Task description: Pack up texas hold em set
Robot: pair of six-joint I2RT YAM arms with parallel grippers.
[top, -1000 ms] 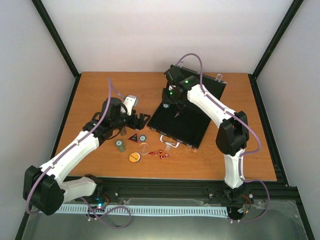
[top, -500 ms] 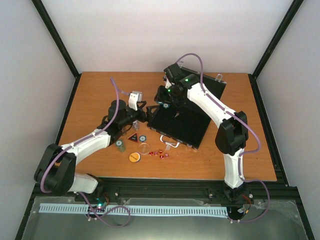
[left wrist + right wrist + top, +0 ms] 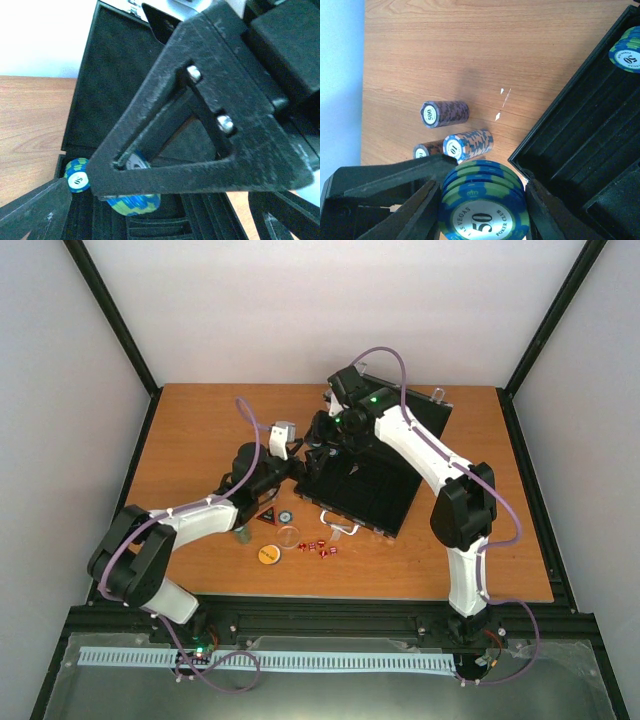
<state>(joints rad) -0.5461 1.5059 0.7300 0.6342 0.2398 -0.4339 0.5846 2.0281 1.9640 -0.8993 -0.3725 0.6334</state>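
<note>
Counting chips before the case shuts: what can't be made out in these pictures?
- Left wrist: blue-green chips in the right gripper, mostly behind its finger.
- Right wrist: 50-chip stack cut by the bottom edge; one brown stack half behind a finger of the left gripper.
- Top: dice too small to read.

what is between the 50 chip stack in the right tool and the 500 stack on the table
The right wrist view shows one stack marked 10, lying on its side, between the 50 stack and the 500 stack.
</note>
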